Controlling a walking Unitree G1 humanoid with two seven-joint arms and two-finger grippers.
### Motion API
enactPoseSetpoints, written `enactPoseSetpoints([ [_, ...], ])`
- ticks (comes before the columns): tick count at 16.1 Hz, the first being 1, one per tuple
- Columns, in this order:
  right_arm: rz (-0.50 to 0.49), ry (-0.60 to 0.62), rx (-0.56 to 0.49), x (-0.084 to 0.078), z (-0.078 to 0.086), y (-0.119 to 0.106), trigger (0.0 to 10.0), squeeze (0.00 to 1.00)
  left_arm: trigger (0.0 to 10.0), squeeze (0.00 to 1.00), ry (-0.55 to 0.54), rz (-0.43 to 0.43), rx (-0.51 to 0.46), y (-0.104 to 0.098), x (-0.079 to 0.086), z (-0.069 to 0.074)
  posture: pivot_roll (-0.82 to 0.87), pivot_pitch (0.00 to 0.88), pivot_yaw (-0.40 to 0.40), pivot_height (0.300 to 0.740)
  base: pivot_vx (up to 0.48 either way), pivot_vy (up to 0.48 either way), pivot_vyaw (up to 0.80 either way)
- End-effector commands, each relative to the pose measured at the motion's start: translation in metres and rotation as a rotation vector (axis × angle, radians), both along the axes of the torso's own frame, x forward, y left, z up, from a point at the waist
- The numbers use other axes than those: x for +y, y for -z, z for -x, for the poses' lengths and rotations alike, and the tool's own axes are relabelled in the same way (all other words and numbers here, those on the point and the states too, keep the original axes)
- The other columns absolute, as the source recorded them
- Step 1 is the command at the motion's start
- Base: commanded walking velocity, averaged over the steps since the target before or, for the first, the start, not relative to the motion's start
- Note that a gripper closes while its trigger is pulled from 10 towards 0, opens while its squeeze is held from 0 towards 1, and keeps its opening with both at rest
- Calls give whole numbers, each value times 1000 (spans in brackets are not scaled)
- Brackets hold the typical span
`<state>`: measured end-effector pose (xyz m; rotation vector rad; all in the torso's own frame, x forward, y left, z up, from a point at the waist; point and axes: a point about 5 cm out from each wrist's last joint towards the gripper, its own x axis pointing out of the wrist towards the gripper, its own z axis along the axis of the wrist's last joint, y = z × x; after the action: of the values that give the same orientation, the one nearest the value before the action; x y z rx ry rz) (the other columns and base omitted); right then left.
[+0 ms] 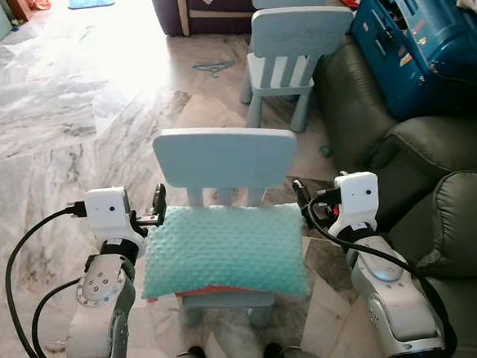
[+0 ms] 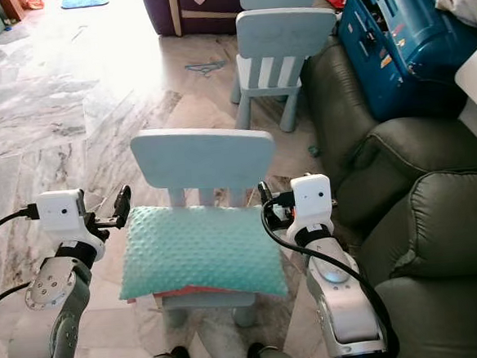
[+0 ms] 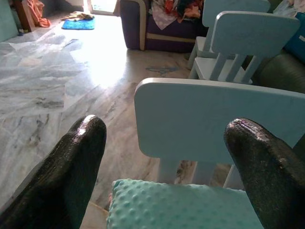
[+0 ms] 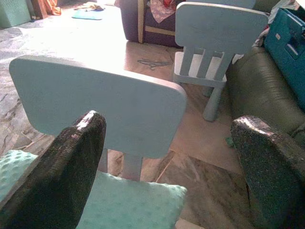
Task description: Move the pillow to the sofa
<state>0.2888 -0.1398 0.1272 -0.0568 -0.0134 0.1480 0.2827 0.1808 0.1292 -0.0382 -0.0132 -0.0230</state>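
Mint pillow [image 1: 223,251] is seen flat on the small chair [image 1: 225,157] seat, long axis crosswise between the arms. Left gripper [image 1: 158,207] and right gripper [image 1: 299,195] are spread wide, holding nothing, flanking its far corners, equally near. Sofa [image 1: 437,214] lies rightward.

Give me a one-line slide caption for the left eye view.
Both open grippers, left gripper and right gripper, flank a teal pillow on a pale blue child's chair beside the dark green sofa.

Pale blue chair [image 1: 225,159] on marble floor [image 1: 63,126]; second pale blue chair [image 1: 291,48] behind it; blue suitcase [image 1: 413,40] right of second chair.
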Motion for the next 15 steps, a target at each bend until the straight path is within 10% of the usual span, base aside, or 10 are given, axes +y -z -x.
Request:
enactPoseSetpoints([
  [1,4,5,11,-1,1,3,10000,0,10000,0,-19,-6,15,3,3,1,2,178,-62,740,0,0,0],
  [15,-20,-17,10,2,3,5,10000,0,10000,0,-65,34,63,10,12,5,7,191,-61,740,0,89,0],
])
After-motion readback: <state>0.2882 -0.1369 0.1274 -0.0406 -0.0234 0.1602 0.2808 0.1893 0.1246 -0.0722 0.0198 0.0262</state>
